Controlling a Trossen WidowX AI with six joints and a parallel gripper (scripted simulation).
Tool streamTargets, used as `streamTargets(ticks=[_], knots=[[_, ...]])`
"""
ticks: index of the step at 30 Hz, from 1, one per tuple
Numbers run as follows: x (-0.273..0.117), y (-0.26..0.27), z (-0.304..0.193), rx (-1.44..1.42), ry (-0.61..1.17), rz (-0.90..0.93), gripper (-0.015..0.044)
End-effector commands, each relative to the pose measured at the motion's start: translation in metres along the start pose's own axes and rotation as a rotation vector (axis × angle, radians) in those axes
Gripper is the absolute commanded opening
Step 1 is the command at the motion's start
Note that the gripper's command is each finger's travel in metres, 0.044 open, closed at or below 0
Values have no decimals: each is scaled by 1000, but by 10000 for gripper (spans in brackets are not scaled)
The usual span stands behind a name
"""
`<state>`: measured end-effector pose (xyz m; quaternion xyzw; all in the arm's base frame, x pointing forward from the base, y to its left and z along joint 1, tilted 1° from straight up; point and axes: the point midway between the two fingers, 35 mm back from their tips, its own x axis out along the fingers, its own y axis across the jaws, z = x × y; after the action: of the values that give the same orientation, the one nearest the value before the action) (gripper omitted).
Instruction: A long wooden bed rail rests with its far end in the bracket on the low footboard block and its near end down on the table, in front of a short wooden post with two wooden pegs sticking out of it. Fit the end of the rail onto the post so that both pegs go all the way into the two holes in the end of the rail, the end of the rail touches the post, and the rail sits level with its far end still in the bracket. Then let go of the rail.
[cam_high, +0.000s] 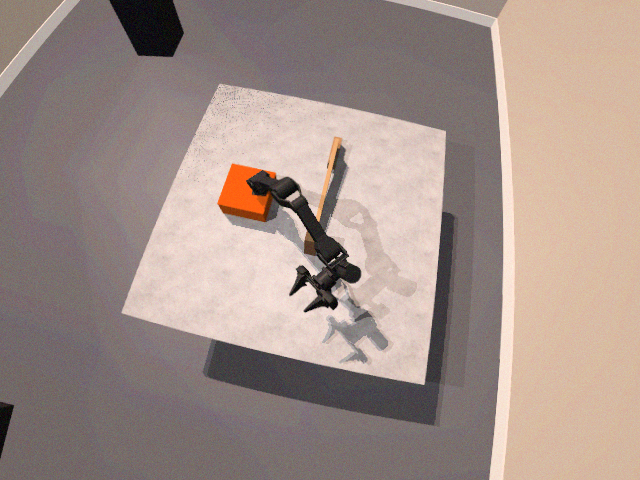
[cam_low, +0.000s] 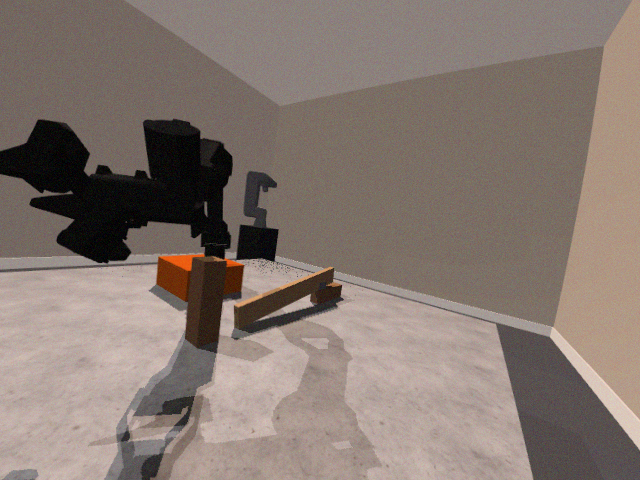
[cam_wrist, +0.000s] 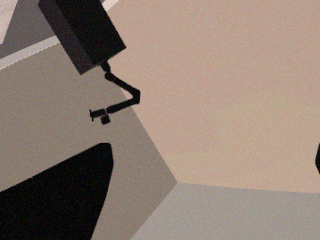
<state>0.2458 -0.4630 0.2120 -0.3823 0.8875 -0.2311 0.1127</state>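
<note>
The long light wooden rail (cam_high: 326, 188) (cam_low: 284, 298) slopes down from the low brown footboard block (cam_low: 326, 294) to the table. In the exterior view its near end is down at the table, with a gap to the upright brown post (cam_high: 310, 244) (cam_low: 205, 304). The pegs and the rail's holes are not visible. My gripper (cam_high: 297, 302) (cam_low: 16, 180) (cam_wrist: 215, 153) is open and empty, high above the table and beyond the post from the rail, with its fingers pointing away from the rail. The wrist view shows neither rail nor post.
An orange block (cam_high: 242, 188) (cam_low: 173, 276) stands beside the rail, under the base of my arm. My forearm passes above the post. Beyond the table, another arm stands on a black pedestal (cam_low: 257, 242). A black pedestal with an arm also shows in the wrist view (cam_wrist: 87, 32).
</note>
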Motion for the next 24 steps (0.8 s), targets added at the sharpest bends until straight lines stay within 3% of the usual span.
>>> streamTargets(ticks=[1, 8, 16, 24], knots=[[-1, 0, 0, 0, -4, -3, 426], [-39, -7, 16, -27, -170, -128, 440], [-129, 8, 40, -120, -533, -330, 440], [-225, 61, 52, -216, -923, -442, 440]])
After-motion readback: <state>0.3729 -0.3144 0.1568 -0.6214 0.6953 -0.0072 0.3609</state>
